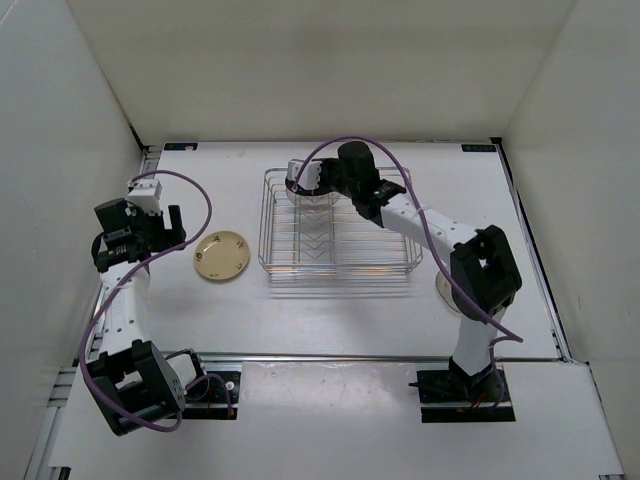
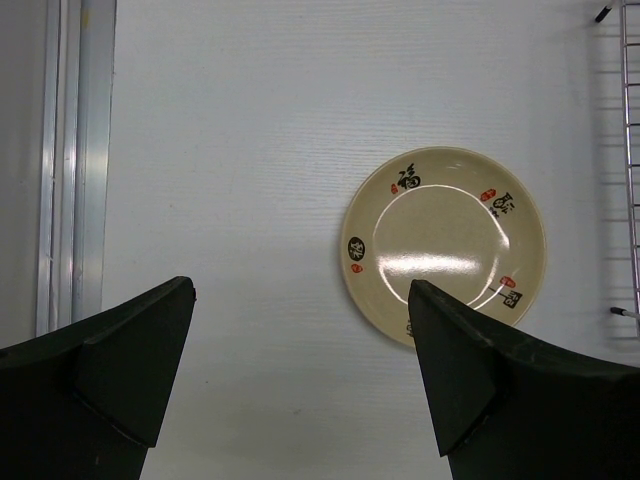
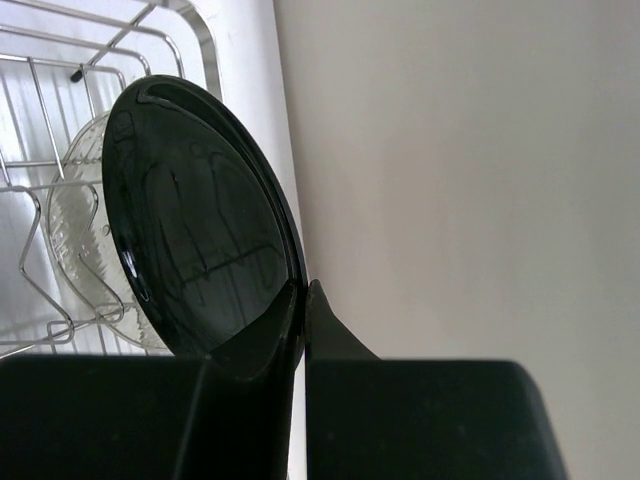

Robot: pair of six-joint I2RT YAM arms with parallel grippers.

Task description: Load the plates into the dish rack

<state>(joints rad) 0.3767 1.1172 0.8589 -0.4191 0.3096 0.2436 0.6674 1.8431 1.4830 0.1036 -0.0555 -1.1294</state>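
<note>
My right gripper (image 3: pixel 305 290) is shut on the rim of the glossy black plate (image 3: pixel 190 230) and holds it upright over the far left end of the silver wire dish rack (image 3: pixel 190 45). A pale translucent plate (image 3: pixel 75 225) stands in the dividers just in front of it. In the top view the right gripper (image 1: pixel 300 186) is at the rack's (image 1: pixel 266 225) back left corner. The tan-yellow plate (image 1: pixel 222 256) lies flat on the table left of the rack. My left gripper (image 2: pixel 300 290) is open and empty, hovering just left of that plate (image 2: pixel 443 245). A second pale plate lies on the table right of the rack.
The left gripper (image 1: pixel 172 228) is near the table's left edge, beside a metal rail (image 2: pixel 75 150). The rack's wire edge (image 2: pixel 630 150) lies right of the tan plate. White walls enclose the table on three sides.
</note>
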